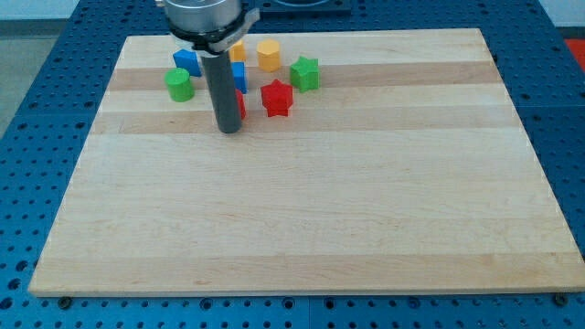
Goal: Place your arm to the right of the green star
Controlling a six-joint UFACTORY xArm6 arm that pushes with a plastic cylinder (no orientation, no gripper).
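The green star [305,73] lies near the view's top, about midway across, on the wooden board [311,219]. My tip [229,130] rests on the board below and to the left of the star, with the red star [276,98] between them. The rod stands upright and hides part of a small red block [240,104] and a blue block [239,77] behind it.
A yellow hexagonal block [268,55] sits above-left of the green star. Another yellow block [237,50] peeks out beside the rod. A blue block [186,61] and a green cylinder [178,84] lie left of the rod. Blue perforated table surrounds the board.
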